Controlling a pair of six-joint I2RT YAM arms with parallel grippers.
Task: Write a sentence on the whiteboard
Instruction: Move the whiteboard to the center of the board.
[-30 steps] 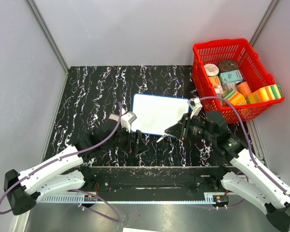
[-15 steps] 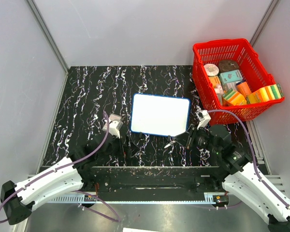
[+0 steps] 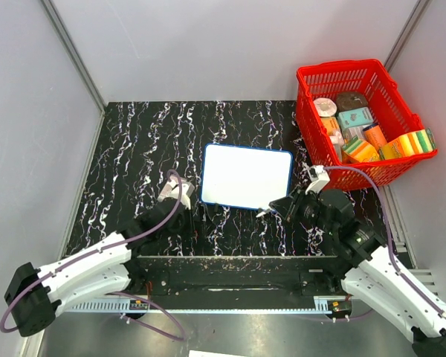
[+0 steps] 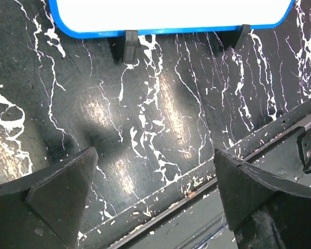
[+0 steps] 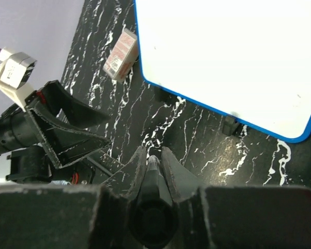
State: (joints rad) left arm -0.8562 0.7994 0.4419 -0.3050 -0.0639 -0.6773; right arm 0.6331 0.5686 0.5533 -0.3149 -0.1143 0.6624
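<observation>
The whiteboard [image 3: 247,177], white with a thin blue rim, lies flat in the middle of the black marbled table. No sentence shows on it; its surface looks blank in the right wrist view [image 5: 228,57]. My right gripper [image 3: 276,207] is shut on a black marker [image 5: 153,167] and hovers just off the board's near right edge, with the tip pointing left. My left gripper [image 3: 195,217] is open and empty near the board's near left corner. Its wrist view shows its fingers [image 4: 57,192] spread wide over bare table, with the board's near edge [image 4: 171,27] beyond.
A red basket [image 3: 316,78] full of packets and sponges stands at the back right. A small reddish box [image 5: 120,54] lies beside the board's left edge. Two black feet [image 4: 130,44] stick out under the board's near edge. Grey walls enclose the table.
Both grippers came down lower and drew slightly apart. The marker stays in my right gripper. The board has not moved.
</observation>
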